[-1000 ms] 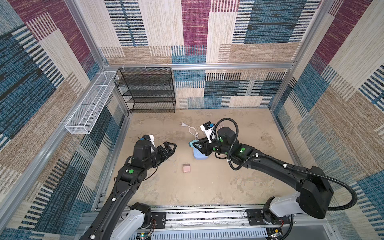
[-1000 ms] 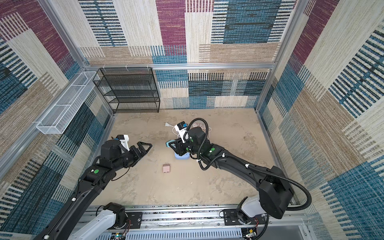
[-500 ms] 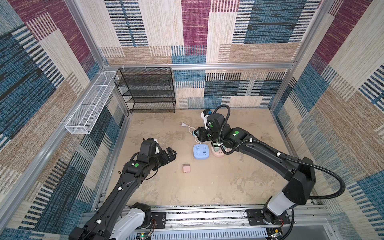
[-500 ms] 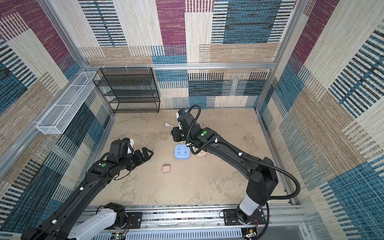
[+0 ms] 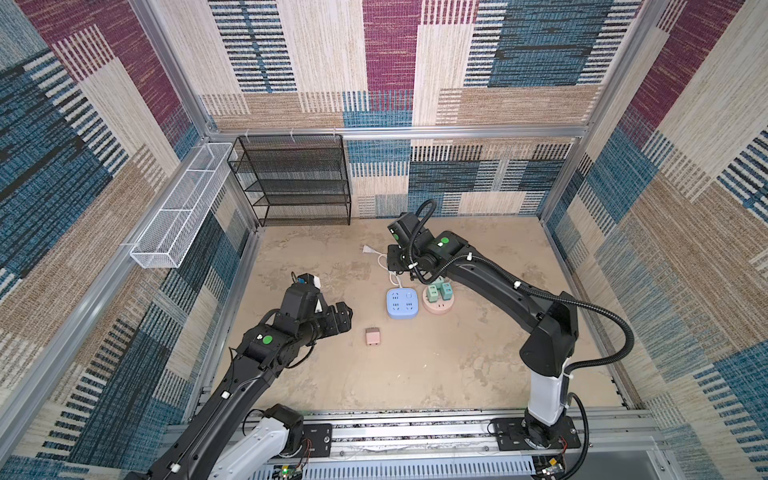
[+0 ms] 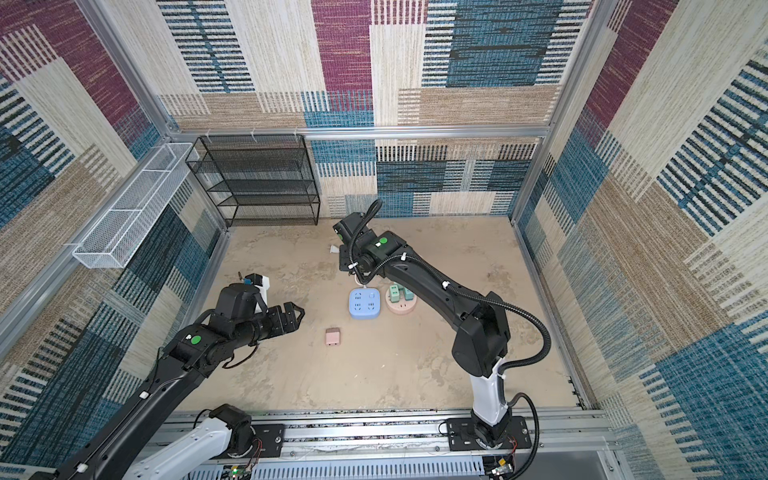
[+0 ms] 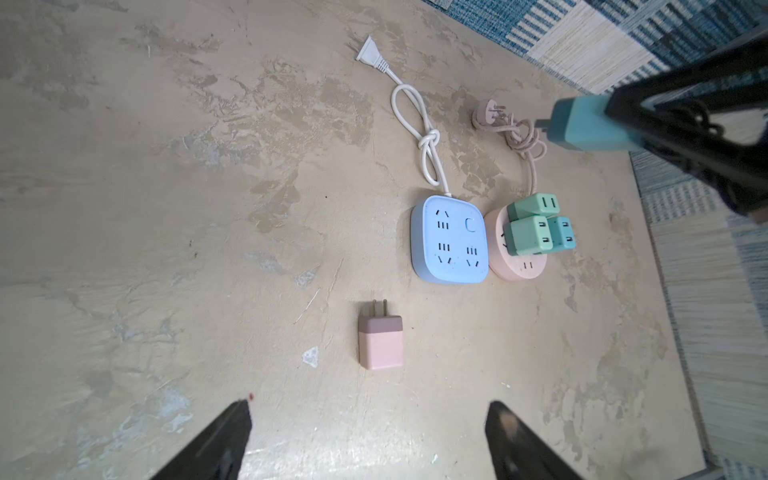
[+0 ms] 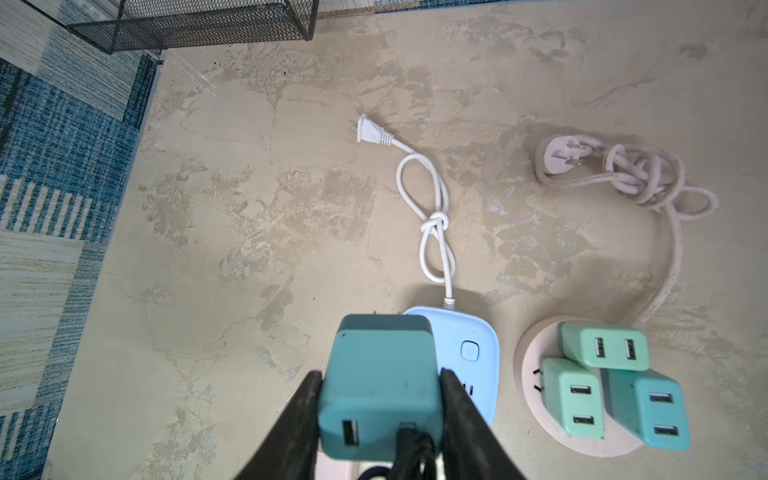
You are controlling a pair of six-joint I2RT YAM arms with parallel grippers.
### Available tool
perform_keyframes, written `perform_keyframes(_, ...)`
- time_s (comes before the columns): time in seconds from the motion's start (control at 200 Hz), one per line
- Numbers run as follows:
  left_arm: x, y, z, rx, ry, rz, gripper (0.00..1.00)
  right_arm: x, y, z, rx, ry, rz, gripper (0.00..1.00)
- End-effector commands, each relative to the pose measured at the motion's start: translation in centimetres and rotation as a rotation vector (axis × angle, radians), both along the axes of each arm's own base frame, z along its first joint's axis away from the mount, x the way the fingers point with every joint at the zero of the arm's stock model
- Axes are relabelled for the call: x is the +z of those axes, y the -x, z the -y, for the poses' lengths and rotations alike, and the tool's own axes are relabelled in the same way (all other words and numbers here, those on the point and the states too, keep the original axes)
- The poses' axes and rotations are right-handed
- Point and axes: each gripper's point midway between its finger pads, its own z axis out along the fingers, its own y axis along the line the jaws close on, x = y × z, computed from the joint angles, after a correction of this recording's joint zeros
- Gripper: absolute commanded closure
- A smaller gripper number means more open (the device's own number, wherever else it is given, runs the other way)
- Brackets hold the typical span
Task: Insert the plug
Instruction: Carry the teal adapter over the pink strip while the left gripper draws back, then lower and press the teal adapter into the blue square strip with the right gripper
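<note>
You're mid-carry: the right end effector (image 8: 380, 415) is clamped on the teal charger (image 8: 374, 357) and holds it in the air above the worktop (image 7: 166, 208), over the cord side of the blue strip (image 5: 402, 303). Its prongs point away from the wrist, down at a slant. The strip's sockets all look free. The round strip (image 7: 519, 268) beside it carries three green chargers (image 7: 536, 228).

Your left end effector (image 7: 368, 409) hangs with its jaws wide apart and nothing between them, near the pink charger (image 7: 381, 343), which lies flat on the worktop, apart from the blue strip.

Next, I'd judge, you bring the teal charger over a two-slot socket on the blue strip, turn the prongs square to the slots and press straight down. The strip looks light, so it may slide or tip unless you steady it.

A second ago your right end effector was high over the blue strip and hid part of it. It has since drawn back towards the white cord (image 5: 384, 266), baring the strip's whole face. Your left arm has swung in closer to the pink charger. Both strips and the pink charger lie where they did.
</note>
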Motion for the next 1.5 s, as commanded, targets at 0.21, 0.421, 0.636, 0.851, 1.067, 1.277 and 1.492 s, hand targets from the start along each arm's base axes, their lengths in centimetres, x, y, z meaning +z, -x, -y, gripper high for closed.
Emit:
perform_keyframes(0.21,-1.9,0.3,-0.7,0.021,-0.111,-0.029,0.07,-4.0,-1.1,1.1,-0.079,0.157,-0.08,1.0)
perform_keyframes(0.421,-1.7,0.5,-0.7,0.025,-0.086,-0.003,0.07,-5.7,-0.7,-0.5,-0.047,0.092,-0.137,1.0)
perform_keyframes(0.636,-1.8,0.5,-0.7,0.024,-0.087,0.0,0.07,-7.0,-0.1,-1.2,-0.004,0.082,-0.171,1.0)
perform_keyframes(0.851,-2.1,0.5,-0.5,0.021,-0.085,-0.012,0.08,-8.2,0.1,-0.7,-0.03,0.097,-0.19,1.0)
perform_keyframes(1.067,-2.2,0.4,-0.5,0.019,-0.083,-0.012,0.08,-9.2,0.6,-0.8,-0.021,0.095,-0.22,1.0)
perform_keyframes(1.277,-2.3,0.4,-0.4,0.017,-0.078,-0.013,0.08,-9.9,0.8,-0.1,-0.057,0.119,-0.238,1.0)
perform_keyframes(1.492,-2.8,0.4,-0.2,0.012,-0.074,-0.024,0.08,-10.4,1.1,0.7,-0.091,0.141,-0.253,1.0)
